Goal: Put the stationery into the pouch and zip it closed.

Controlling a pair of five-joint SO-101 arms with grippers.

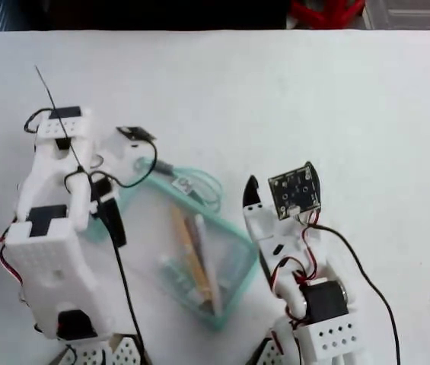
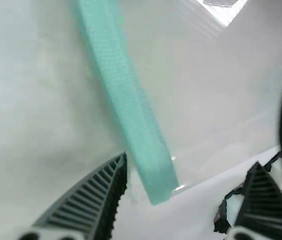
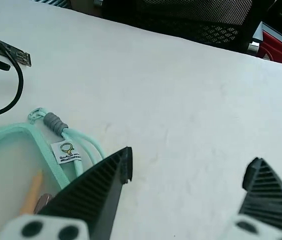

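Since the pencil (image 1: 185,243) and a white pen (image 1: 206,262) already lie inside the clear, teal-edged pouch (image 1: 230,258), with a small greenish item beside them too blurred to name, the filling part of the task looks done. Left to do, by my reading, is the zipping; how far the zip is drawn cannot be told. Left jaws: released, spread wide, straddling the pouch's teal edge (image 2: 131,110) at one corner, the edge running between the two tips and close to one of them; nothing is grasped. Right jaws: released and empty, hanging above bare counter (image 3: 190,100), with another corner of the pouch just beside one tip. Beside that same tip: a teal cord (image 3: 83,145) fixed at the pouch corner, a grey bead (image 3: 53,122) on it and a small white label (image 3: 67,151). The cord probably leads to the zip pull, though the pull itself is not made out. Other items: the left arm (image 1: 55,228), whose black cable (image 1: 125,289) trails across the counter close to the pouch; the right arm (image 1: 313,312), with a small circuit board (image 1: 294,190) on its wrist. Obstacles: none between the right jaws and the cord. The loose cord loops could slip or snag, and the soft pouch may slide unless the left jaws clamp its corner.
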